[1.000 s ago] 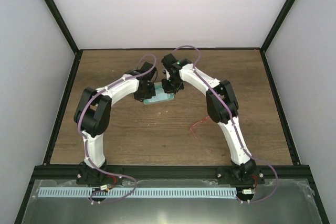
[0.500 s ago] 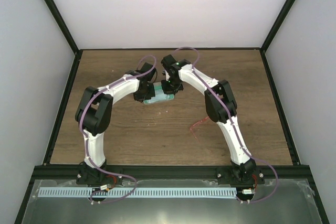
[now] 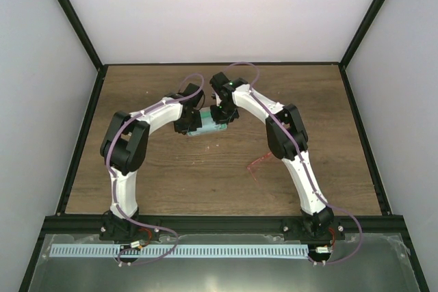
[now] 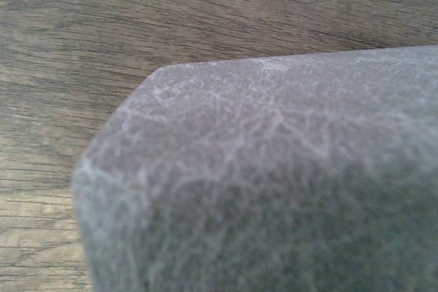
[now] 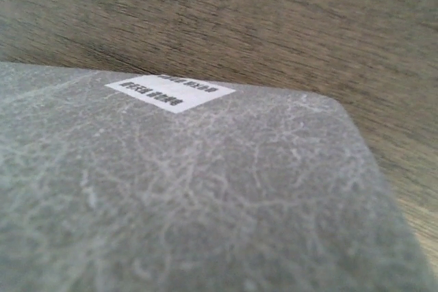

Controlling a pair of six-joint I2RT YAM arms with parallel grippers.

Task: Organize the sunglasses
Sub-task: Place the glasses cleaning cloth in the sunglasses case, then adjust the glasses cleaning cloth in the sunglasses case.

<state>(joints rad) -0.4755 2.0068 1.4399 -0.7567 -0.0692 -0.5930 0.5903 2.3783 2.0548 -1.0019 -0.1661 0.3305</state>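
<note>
the left gripper (image 3: 187,124) and the right gripper (image 3: 221,114) met over the case (image 3: 207,126) in the middle of the table (image 3: 205,182), the left one at the case's left end and the right one at its right end. from above, the case showed as a strip of green between them, lying on the wood. the left gripper was shut and the right one slightly open, but whether either had hold of the case could not be told: the fingers were hidden in the top view, and neither wrist camera showed them. the left wrist view was filled by a blurred grey corner of the case, with wood grain behind it. the right wrist view showed the same grey, crackled surface very close, bearing a small white label (image 5: 170,92) whose dark print was too blurred to read. the sunglasses (image 3: 258,163) lay on the table well apart from the case, nearer the bases, just left of the right arm (image 3: 300,169), and touched by neither gripper.
</note>
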